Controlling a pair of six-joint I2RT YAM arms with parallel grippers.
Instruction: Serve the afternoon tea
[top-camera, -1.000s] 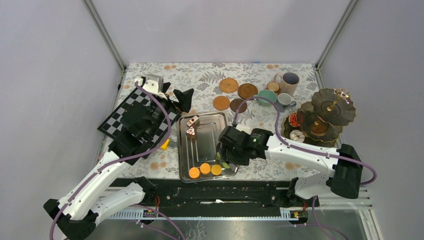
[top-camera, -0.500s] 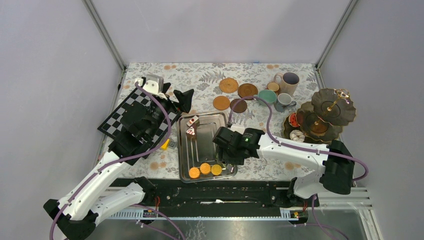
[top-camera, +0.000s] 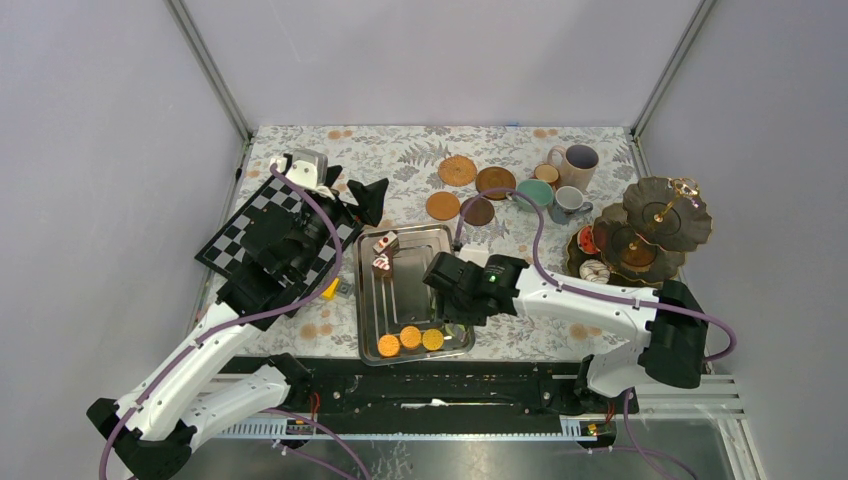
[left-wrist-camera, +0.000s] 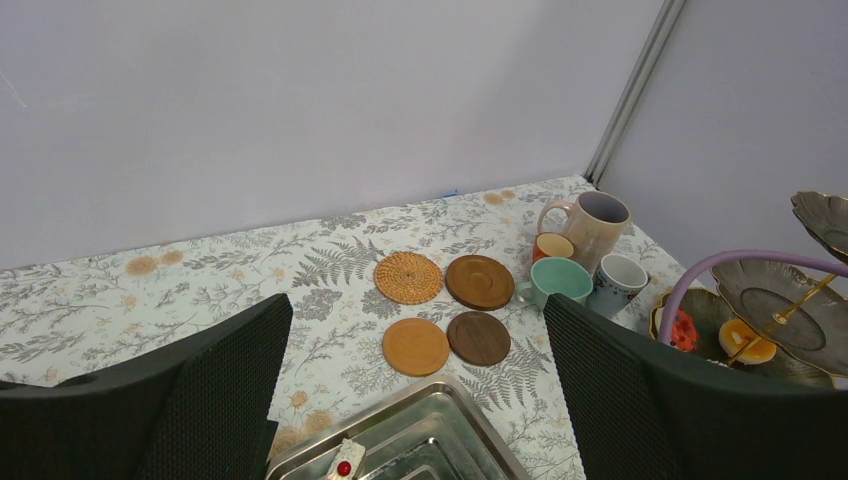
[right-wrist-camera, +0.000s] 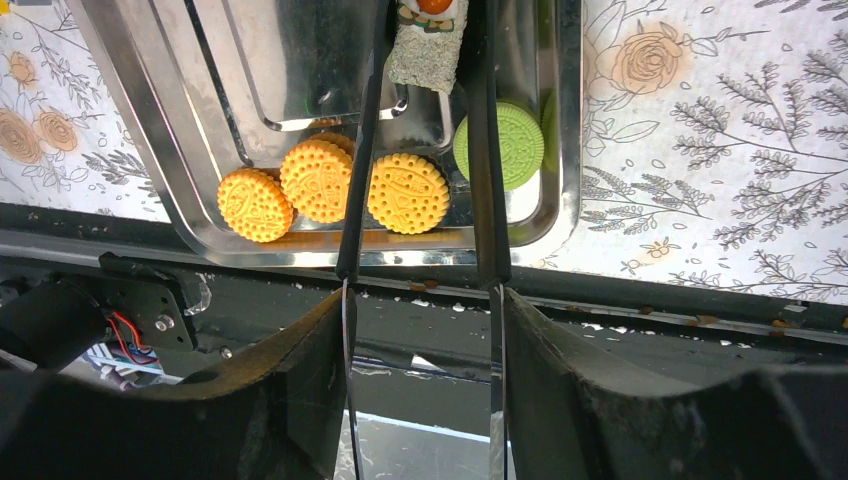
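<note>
My right gripper (right-wrist-camera: 420, 330) is shut on a pair of metal tongs (right-wrist-camera: 355, 220), whose black tips reach into the steel tray (right-wrist-camera: 570, 120). The tips closely flank a cake slice (right-wrist-camera: 428, 45); I cannot tell whether they pinch it. Three orange biscuits (right-wrist-camera: 318, 180) and a green one (right-wrist-camera: 500, 146) lie by the tray's near rim. In the top view this gripper (top-camera: 455, 290) hangs over the tray's right side. My left gripper (left-wrist-camera: 415, 400) is open and empty, raised above the chessboard (top-camera: 235, 235). Several mugs (top-camera: 578, 160) and coasters (top-camera: 457, 170) sit at the back. The tiered stand (top-camera: 650, 235) holds pastries.
Two more cake slices (top-camera: 383, 252) lie at the tray's far left corner. A yellow piece (top-camera: 330, 290) sits between the chessboard and the tray. The table's black front rail (right-wrist-camera: 620, 300) runs just below the tray.
My right arm has moved left over the tray, and the tongs have narrowed around the cake slice. The left arm has not moved.
</note>
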